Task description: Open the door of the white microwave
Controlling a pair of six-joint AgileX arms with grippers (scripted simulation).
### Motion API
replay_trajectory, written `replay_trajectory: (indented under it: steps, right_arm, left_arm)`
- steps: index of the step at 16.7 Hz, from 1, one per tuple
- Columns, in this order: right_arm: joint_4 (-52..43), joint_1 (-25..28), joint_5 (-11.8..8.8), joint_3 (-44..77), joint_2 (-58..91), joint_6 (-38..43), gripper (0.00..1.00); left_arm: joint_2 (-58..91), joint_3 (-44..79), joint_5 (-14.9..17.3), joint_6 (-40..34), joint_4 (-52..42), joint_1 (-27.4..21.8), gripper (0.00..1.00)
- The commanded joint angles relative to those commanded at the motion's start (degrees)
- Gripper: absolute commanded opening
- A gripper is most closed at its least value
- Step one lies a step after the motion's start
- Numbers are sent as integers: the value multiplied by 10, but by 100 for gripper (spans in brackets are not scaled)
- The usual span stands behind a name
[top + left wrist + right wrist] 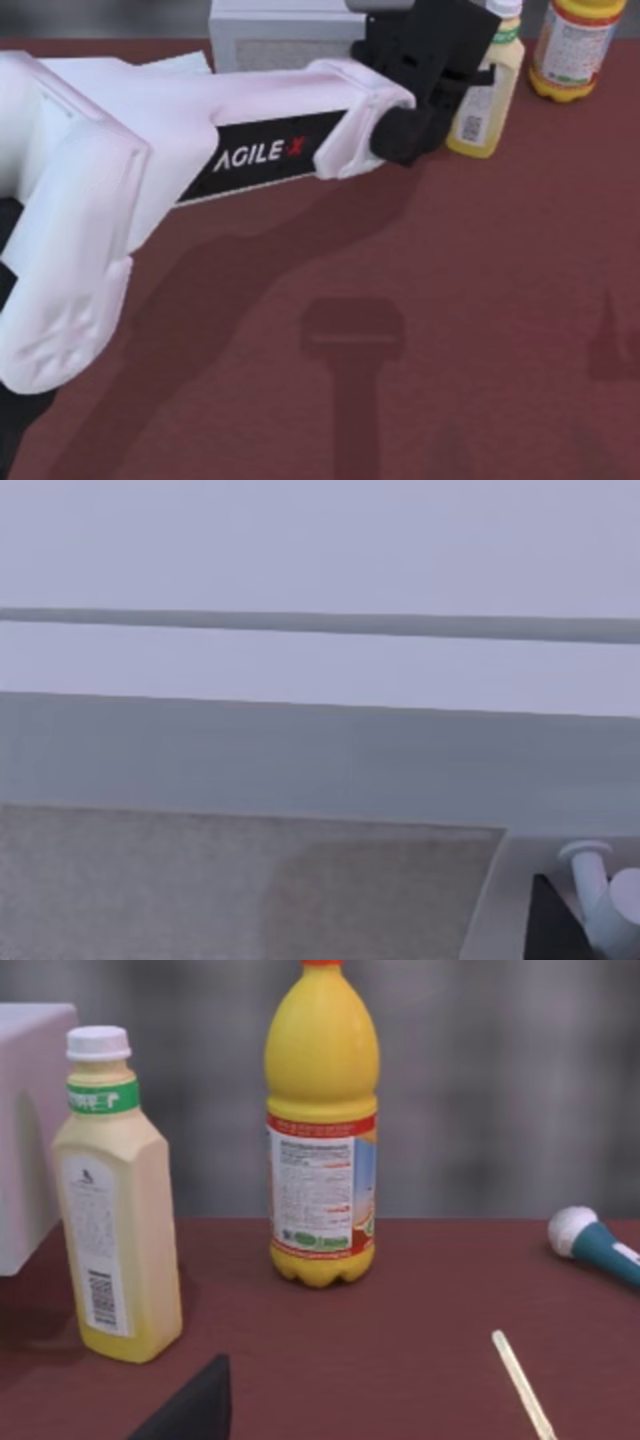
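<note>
The white microwave [285,25] stands at the table's back edge, left of centre. Its door [290,55], with the grey mesh window, lies flush with the front. My left arm reaches across the table, and my left gripper [430,60] is at the microwave's right front corner. The left wrist view shows the mesh window [240,890] close up and a white door handle [600,890], with a dark part of that gripper right beside it. My right gripper [190,1410] is out of the top view. One dark fingertip shows low over bare table, nothing near it.
A pale yellow bottle [485,100] stands right next to the left gripper, and an orange-yellow bottle [570,50] stands further right. In the right wrist view a teal microphone [590,1245] and a thin pale stick [525,1385] lie on the table.
</note>
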Motion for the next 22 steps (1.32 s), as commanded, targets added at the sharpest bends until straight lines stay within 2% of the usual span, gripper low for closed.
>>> replay_trajectory:
  steps: [22]
  right_arm:
    - [0,0,0,0,0,0,100]
  left_arm:
    - [-17,-29,14,12,20,1,0]
